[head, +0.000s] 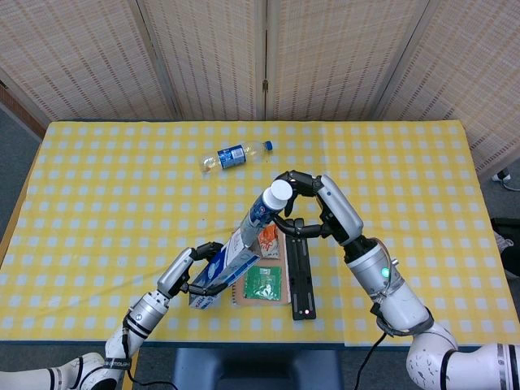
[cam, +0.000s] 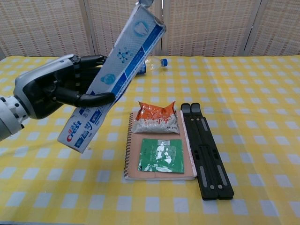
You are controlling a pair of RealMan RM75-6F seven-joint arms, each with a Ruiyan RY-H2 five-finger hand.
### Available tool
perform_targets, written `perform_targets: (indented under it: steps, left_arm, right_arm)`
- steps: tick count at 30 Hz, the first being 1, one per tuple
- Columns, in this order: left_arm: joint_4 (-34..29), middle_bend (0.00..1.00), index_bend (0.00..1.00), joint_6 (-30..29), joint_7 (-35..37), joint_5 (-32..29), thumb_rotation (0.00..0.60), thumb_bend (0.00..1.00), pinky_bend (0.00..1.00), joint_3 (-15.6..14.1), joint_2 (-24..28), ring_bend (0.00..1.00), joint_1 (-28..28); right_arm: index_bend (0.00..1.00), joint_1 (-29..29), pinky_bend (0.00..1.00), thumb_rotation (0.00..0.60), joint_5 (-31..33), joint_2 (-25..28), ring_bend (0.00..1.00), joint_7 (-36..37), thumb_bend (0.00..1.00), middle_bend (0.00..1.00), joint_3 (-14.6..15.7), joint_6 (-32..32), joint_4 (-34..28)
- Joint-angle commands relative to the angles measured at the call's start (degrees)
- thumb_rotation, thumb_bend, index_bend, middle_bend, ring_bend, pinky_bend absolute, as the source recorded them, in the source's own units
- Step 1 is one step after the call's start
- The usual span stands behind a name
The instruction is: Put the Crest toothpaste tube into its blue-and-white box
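Now the left robot hand holds the box tilted; the right robot hand grips the tube, which must slide deeper in.

Blue-and-white box — glossy printed card. Table cover — matt checked cloth. Black stand: smooth plastic. Left hand: dark glossy plastic shell.

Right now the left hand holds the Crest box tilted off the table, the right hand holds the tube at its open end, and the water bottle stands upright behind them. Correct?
One thing is wrong: the water bottle lies on its side, as the head view shows.
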State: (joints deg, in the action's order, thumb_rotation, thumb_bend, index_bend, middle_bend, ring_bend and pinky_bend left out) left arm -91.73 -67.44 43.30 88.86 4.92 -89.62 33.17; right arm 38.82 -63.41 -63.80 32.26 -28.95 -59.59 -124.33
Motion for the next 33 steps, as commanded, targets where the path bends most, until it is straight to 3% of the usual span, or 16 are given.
perform_targets:
  steps: [1, 33]
  left_arm:
    - [-0.1, 0.52, 0.45, 0.3, 0.2, -0.1, 0.600, 0.29, 0.57, 0.1, 0.0, 0.52, 0.2]
    - [3.4, 0.52, 0.45, -2.2, 4.9, 1.5, 0.600, 0.29, 0.57, 1.9, -1.8, 0.52, 2.1]
  right_arm:
    - [0.72, 0.2, 0.58, 0.600, 0.1, -0.3, 0.54, -0.1, 0.40, 0.56, 0.2, 0.2, 0.3]
    - [0.72, -0.3, 0.58, 0.600, -0.4, -0.3, 0.55, 4.2, 0.40, 0.56, 0.3, 2.3, 1.7]
